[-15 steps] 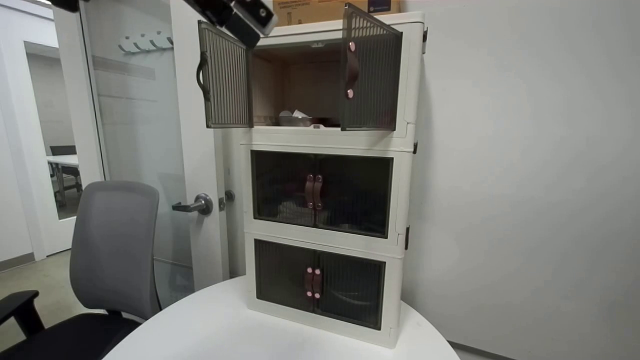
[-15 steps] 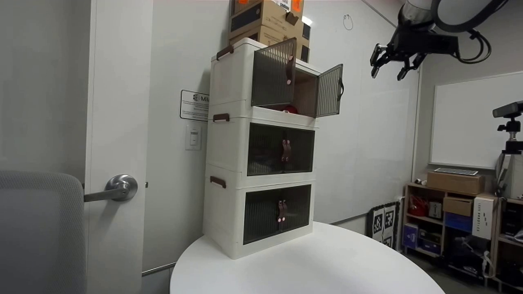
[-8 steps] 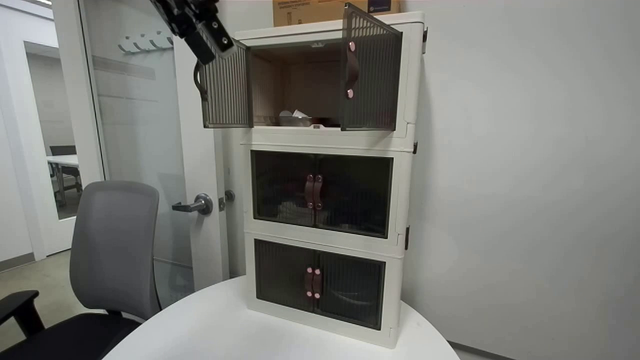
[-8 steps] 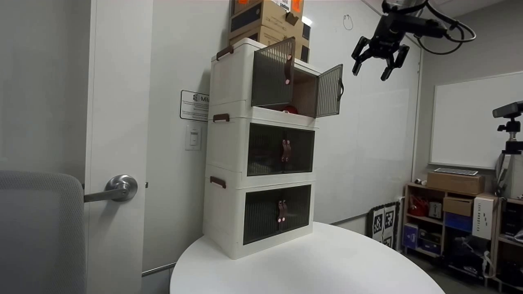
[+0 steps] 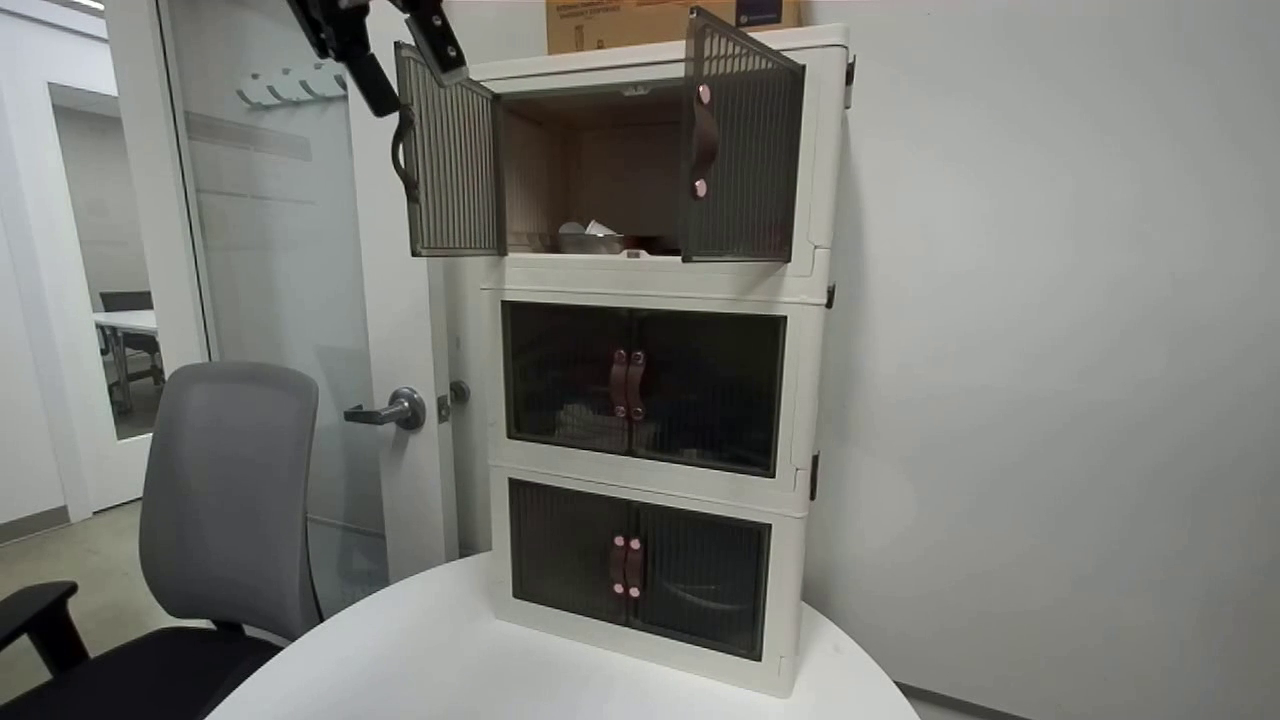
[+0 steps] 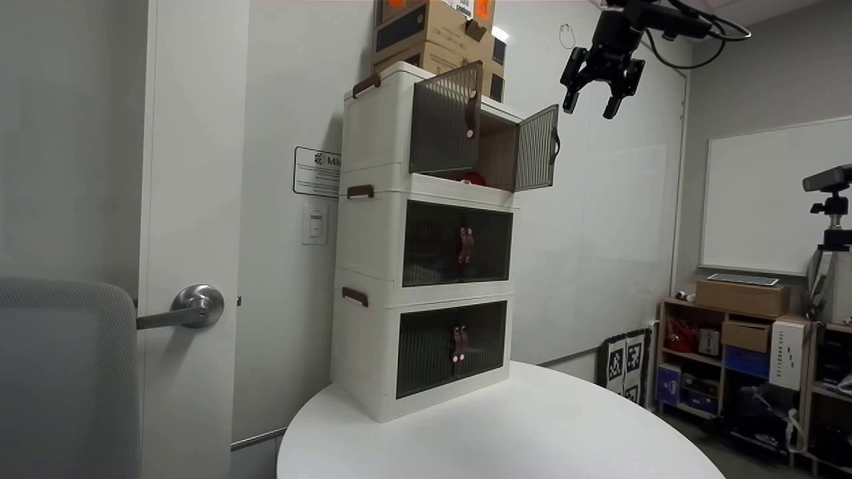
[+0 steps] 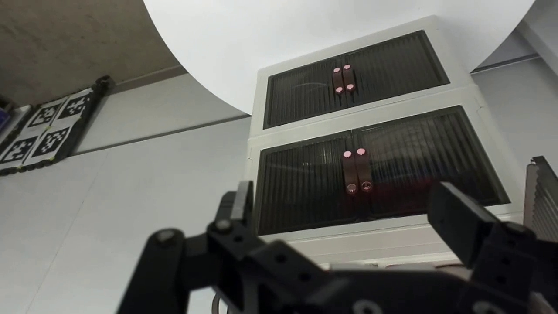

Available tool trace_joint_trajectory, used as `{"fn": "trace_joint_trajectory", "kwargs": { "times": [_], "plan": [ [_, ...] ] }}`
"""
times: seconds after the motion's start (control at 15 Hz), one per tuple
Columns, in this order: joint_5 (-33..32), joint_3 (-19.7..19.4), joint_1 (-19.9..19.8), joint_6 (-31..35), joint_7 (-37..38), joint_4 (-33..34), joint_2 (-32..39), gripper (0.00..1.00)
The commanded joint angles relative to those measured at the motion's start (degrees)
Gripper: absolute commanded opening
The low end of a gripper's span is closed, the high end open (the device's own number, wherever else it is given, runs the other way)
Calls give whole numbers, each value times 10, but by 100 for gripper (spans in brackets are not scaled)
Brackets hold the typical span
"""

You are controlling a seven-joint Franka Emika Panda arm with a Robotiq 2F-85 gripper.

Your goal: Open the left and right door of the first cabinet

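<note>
Well, left door [image 5: 456, 175] and right door [image 5: 752, 165] stand open, the spread jaws seemingly clear.

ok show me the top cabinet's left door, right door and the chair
Left door [image 5: 455, 165], in an exterior view: ribbed panel
Right door [image 5: 747, 155], in an exterior view: ribbed panel
Chair [image 5: 228, 495], in an exterior view: grey backrest

My black, angular, two-fingered gripper [image 6: 590, 110] hangs in mid-air, pointing downward. Both exterior views show it leaning rather than plumb, its upper end cut off at the top edge. The dark, blocky, jointed fingers [image 7: 455, 224] stand wide apart; in the wrist view they reach in from below, out of focus. One fingertip [image 5: 378, 95] hangs lower in an exterior view. Thin black cable [image 6: 680, 68] loops out to one side.
</note>
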Motion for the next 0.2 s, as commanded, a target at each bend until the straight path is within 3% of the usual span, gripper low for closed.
{"fn": "trace_joint_trajectory", "kwargs": {
  "times": [0.0,0.13],
  "plan": [
    [-3,-6,7,-2,2,1,1,100],
    [-3,-6,7,-2,2,1,1,100]
  ]
}}
